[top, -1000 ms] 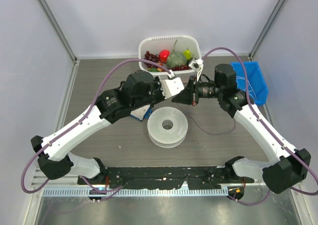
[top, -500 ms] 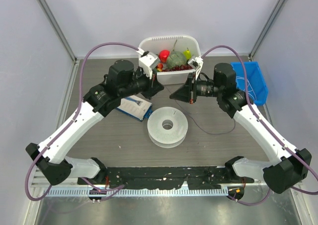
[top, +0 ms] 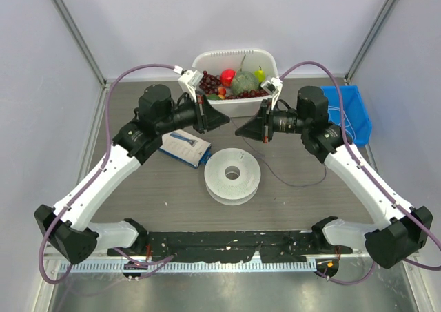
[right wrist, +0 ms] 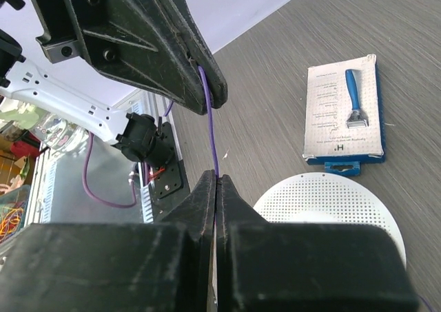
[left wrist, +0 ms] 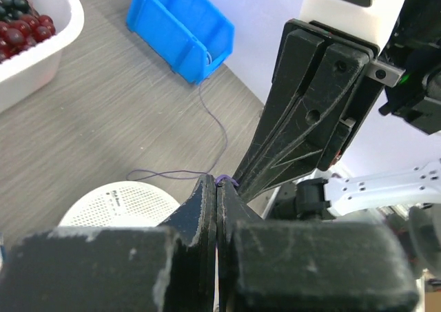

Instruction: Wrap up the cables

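A very thin purple-grey cable (top: 300,184) trails over the table from the blue bin (top: 353,112) and rises to my two grippers, which face each other above the white perforated spool (top: 233,175). My left gripper (top: 224,121) is shut, with a small loop of the cable (left wrist: 228,179) pinched at its tips (left wrist: 217,182). My right gripper (top: 239,131) is shut on the same cable (right wrist: 211,136), which runs taut from its tips (right wrist: 216,179) up to the left gripper (right wrist: 215,95). The spool (right wrist: 331,205) lies flat below both.
A boxed blue razor (top: 186,147) lies left of the spool. A white basket (top: 207,59) of fruit stands at the back centre. The blue bin sits at the back right, the cable's far end leading into it (left wrist: 201,78).
The left arm has pulled back to the left, away from the right gripper, uncovering the razor box. The right gripper has closed on the cable; a short taut stretch now spans the two.
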{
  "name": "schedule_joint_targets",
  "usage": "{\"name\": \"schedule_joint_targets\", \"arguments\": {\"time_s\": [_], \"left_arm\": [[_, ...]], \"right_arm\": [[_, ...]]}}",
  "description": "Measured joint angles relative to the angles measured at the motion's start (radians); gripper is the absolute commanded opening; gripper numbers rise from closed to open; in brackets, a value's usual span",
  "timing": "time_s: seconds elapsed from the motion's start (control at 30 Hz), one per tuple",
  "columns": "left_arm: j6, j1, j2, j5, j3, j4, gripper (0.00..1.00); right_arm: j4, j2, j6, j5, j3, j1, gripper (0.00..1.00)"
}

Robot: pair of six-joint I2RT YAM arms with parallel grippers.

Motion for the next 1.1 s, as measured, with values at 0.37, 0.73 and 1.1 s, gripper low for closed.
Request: {"name": "schedule_joint_targets", "arguments": {"time_s": [0.37,0.73,1.1], "left_arm": [[-0.056,0.078,-0.041,0.05,-0.025,0.059,0.7],[0.462,0.274,-0.042,0.385,0.227,-0.387,0.62],[0.758,0.102,-0.03,0.425,0.164,-0.464,0.52]], "right_arm": [[-0.074,0.013,-0.036,-0.001,0.02,0.002,0.01],[-0.41,0.024,-0.356,-0.057,0.127,0.002,0.01],[-0.57,0.045,-0.49,-0.136,0.174,0.039,0.01]]}}
